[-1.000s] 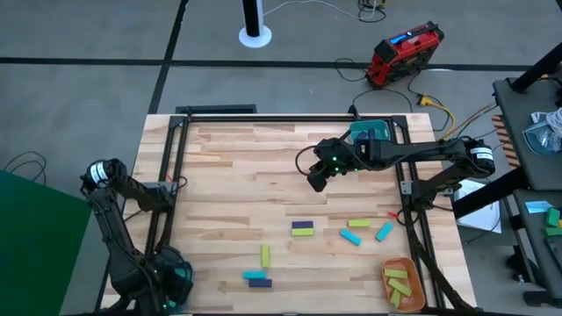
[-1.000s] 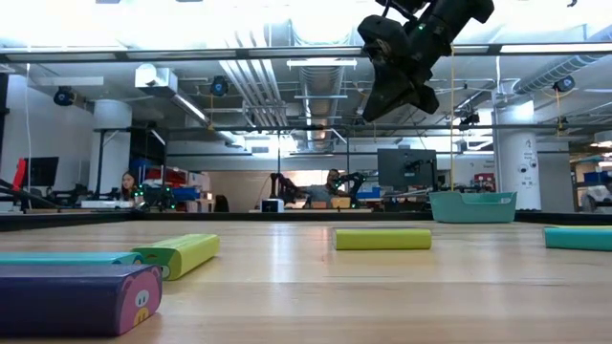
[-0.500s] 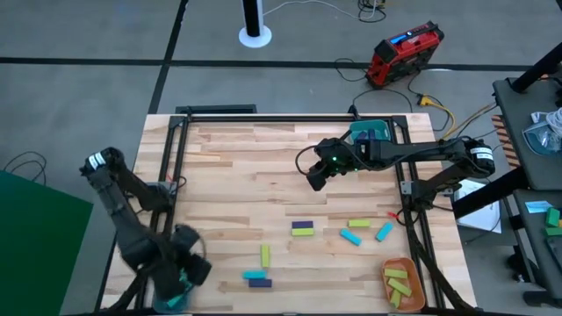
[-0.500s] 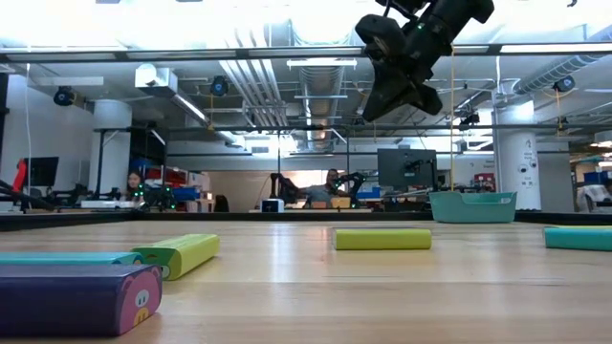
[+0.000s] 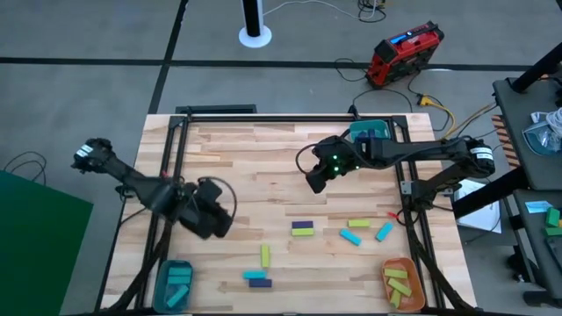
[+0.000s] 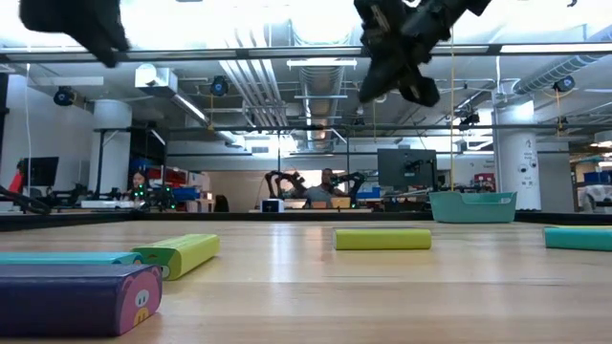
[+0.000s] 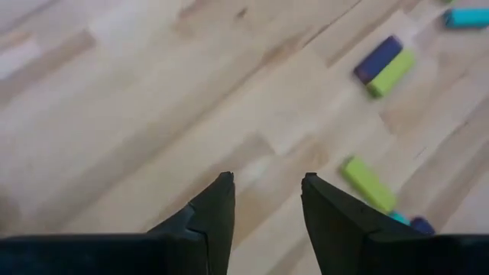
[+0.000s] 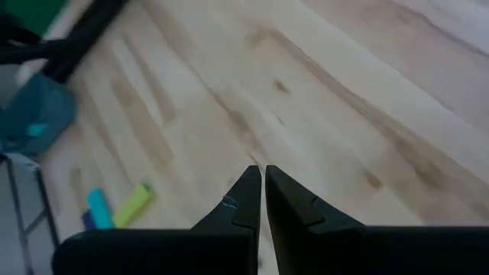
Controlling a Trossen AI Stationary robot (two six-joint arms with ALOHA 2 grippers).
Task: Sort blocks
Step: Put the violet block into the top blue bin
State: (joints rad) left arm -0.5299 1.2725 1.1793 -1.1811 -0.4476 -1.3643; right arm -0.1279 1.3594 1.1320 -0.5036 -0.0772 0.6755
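Observation:
Several blocks lie flat on the wooden table's near right half: a purple and yellow-green pair (image 5: 303,228), a yellow-green one (image 5: 357,224), two cyan ones (image 5: 350,237) (image 5: 384,232), another yellow-green one (image 5: 264,256), and a cyan and purple pair (image 5: 257,278). My left gripper (image 5: 218,215) (image 7: 267,182) hangs open above bare wood left of the blocks, with nothing between its fingers. High over the table's middle, my right gripper (image 5: 314,182) (image 8: 262,172) is shut and holds nothing.
A teal bowl (image 5: 174,283) holding cyan blocks sits at the near left corner. At the near right corner an orange bowl (image 5: 403,283) holds yellow-green blocks. A teal bin (image 5: 371,132) stands at the far edge. Bare wood spans the far left half.
My left gripper has swung from over the teal bowl at the near left corner, up and toward the far and right, to above the table's left middle. The blocks have stayed where they were.

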